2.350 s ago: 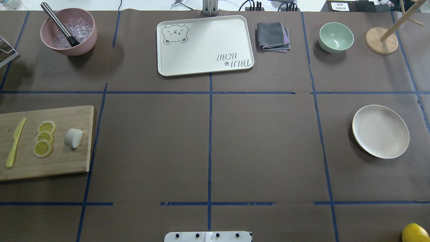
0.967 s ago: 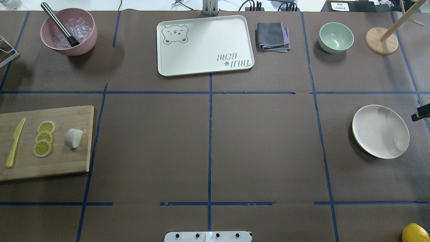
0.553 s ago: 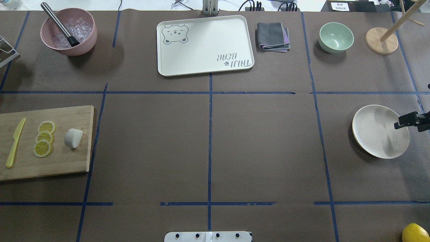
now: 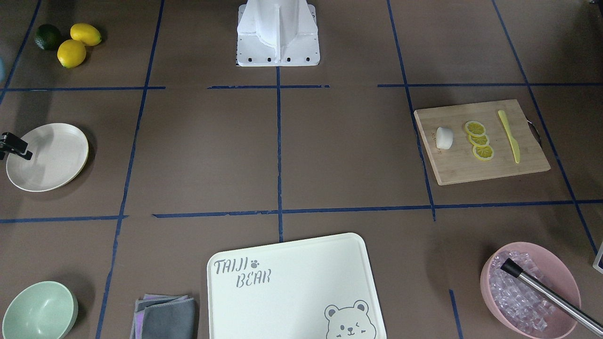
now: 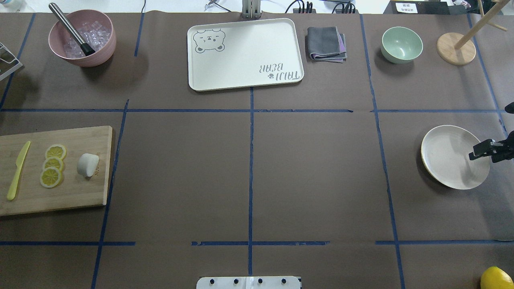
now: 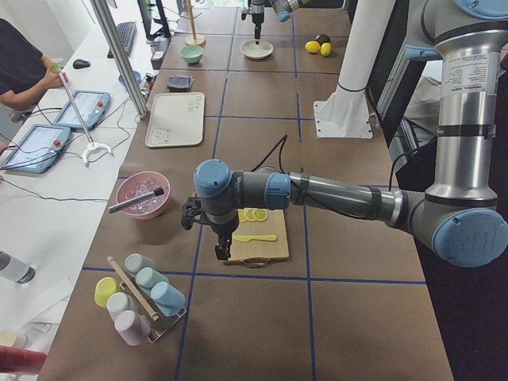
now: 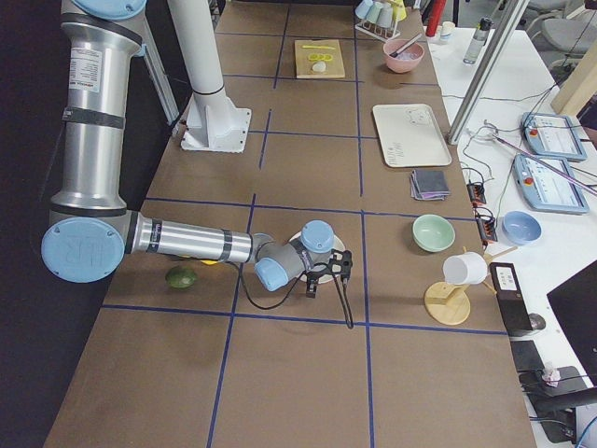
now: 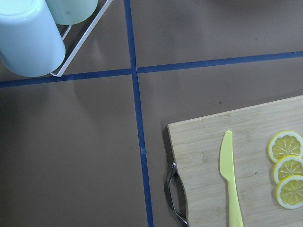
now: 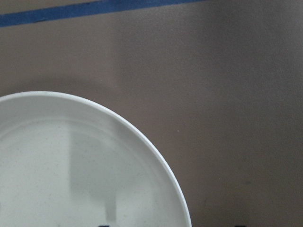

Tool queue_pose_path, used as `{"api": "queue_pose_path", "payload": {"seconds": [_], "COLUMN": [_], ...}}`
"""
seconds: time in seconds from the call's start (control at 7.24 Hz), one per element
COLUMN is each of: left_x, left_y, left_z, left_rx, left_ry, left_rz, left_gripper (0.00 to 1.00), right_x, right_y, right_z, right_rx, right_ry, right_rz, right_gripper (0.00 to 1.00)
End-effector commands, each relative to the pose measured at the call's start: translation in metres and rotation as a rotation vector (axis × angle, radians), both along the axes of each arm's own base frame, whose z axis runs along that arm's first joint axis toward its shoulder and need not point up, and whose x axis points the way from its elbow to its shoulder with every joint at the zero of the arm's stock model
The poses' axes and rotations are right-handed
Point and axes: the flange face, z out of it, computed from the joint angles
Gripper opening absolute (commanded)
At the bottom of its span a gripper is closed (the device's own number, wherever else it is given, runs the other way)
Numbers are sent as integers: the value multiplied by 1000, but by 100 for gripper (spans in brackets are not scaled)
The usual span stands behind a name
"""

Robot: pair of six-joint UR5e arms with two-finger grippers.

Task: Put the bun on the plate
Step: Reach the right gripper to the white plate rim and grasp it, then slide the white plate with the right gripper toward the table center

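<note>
The bun [image 5: 87, 164] [image 4: 444, 137] lies on the wooden cutting board [image 5: 80, 196] at the table's left, beside three lemon slices [image 5: 52, 165]. The plate [image 5: 447, 156] [image 4: 47, 157] [image 9: 71, 170] sits bare at the table's right. My right gripper [image 7: 328, 273] hovers over the plate's outer rim, one black finger [image 5: 482, 148] reaching in from the view's edge; its fingers look spread, open and holding nothing. My left gripper [image 6: 208, 232] hangs near the board's outer end, seen only in the exterior left view, and is open.
A yellow knife [image 5: 18, 170] lies on the board. Along the far edge stand a pink bowl [image 5: 82, 38] of ice with a metal tool, the bear tray [image 5: 245, 54], a grey cloth [image 5: 326, 43], a green bowl [image 5: 401, 44] and a wooden stand [image 5: 455, 48]. A lemon [image 5: 496, 277] sits near right.
My right gripper has come in from the right edge and now reaches over the plate's right rim. The bun and the board have not moved.
</note>
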Motion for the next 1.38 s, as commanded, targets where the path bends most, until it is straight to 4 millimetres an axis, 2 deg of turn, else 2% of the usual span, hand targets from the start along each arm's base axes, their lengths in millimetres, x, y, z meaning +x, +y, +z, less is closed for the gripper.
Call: {"api": "queue_pose_path", "payload": {"seconds": [0.0,0.14,0.28,0.55,0.69,0.83,0.97,1.11,1.24], "left_x": [0,0,0,-1,-1,-1,-1,-1,-1], "left_y": [0,0,0,1,1,1,1,5,5], "left_z": [0,0,-1,-5,-2,0,-4,0,-3], "left_rx": [-1,1,1,9,4,-1,7,-2,5], "left_ry": [0,0,2,2,2,1,2,1,2], "left_rz": [0,0,0,-3,-2,-2,-2,-2,-2], "left_gripper": [100,100,100,100,100,100,100,100,100], "right_x": [2,2,1,-5,-12,-40,-93,-137,-202], "right_y": [4,4,3,-1,-6,-20,-17,-27,-13], "right_z": [5,0,-15,-80,-124,-173,-228,-284,-325], "right_rx": [-12,-10,8,80,102,54,13,-43,-97], "right_ry": [1,-15,-40,-134,-188,-248,-301,-356,-372], "right_rz": [-2,-8,-13,-45,-33,9,-1,15,33], "right_gripper": [1,0,0,0,0,0,0,0,0]}}
